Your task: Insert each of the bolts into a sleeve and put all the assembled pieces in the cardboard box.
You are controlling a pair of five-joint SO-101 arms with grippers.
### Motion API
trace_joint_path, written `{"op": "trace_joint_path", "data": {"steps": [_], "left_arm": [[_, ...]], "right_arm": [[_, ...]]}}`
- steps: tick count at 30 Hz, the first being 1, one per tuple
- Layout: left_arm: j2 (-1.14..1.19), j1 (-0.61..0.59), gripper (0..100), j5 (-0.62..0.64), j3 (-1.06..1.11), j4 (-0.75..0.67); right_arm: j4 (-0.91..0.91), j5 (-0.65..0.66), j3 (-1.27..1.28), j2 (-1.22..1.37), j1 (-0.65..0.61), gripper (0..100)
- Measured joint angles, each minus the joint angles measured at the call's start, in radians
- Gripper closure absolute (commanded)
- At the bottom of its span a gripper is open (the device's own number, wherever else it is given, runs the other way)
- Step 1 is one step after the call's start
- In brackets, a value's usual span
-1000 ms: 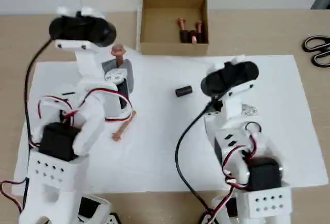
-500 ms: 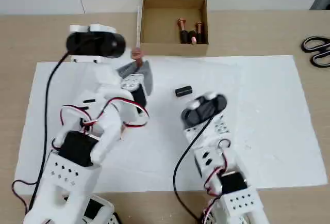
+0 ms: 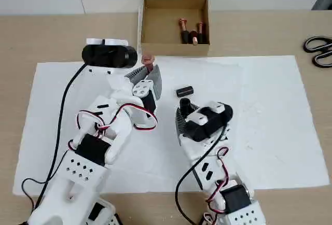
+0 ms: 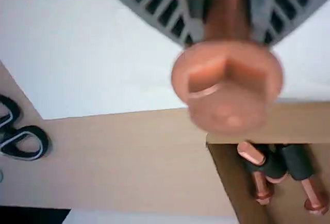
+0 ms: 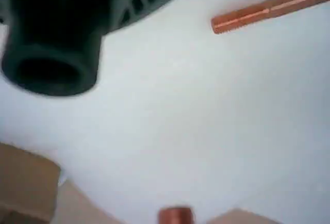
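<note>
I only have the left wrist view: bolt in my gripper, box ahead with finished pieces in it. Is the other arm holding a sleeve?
Observer: Yes, the right gripper holds a black sleeve, open end toward its wrist camera.
Operator: Any more sleeves around?
Observer: One spare sleeve lies on the white paper, between the right gripper and the box.
Operator: More bolts?
Observer: One loose bolt lies flat on the paper, seen from the right wrist view.

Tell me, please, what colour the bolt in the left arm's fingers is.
Copper-orange; the bolt shows best in the left wrist view.
</note>
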Motion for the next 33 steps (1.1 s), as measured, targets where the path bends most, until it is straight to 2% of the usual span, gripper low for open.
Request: {"op": "trace_joint_path", "data": {"steps": [9, 33], "left_arm": [[0.000, 0.074, 99, 0.000, 0.000, -0.003], [0.000, 0.126, 99, 0.002, 0.011, 0.058]], "right_arm": [[0.015, -0.014, 0.000, -0.003, -0.084, 99.5], [0.017, -0.014, 0.000, -0.003, -0.094, 99.5]]}}
